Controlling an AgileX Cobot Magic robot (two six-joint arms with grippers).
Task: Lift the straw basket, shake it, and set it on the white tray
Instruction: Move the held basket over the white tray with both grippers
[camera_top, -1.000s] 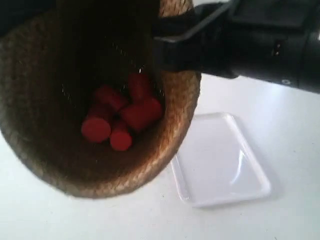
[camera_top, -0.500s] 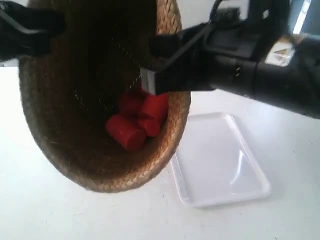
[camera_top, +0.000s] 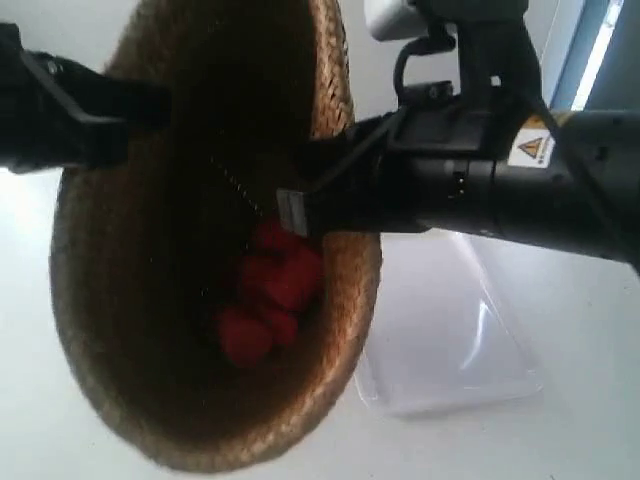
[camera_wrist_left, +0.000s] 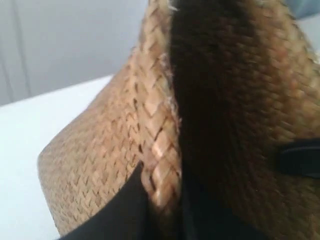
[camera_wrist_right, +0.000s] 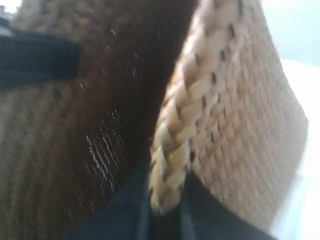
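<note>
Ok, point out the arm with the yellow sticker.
The arm at the exterior view's right, gripping the basket: sticker on its black housing. The other arm shows none.

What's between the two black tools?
The straw basket, red pieces inside; the left tool and right tool pinch opposite rim sides. Exterior view shows it.

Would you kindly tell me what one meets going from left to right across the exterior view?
First the arm at the exterior view's left → the straw basket → the white tray.
</note>
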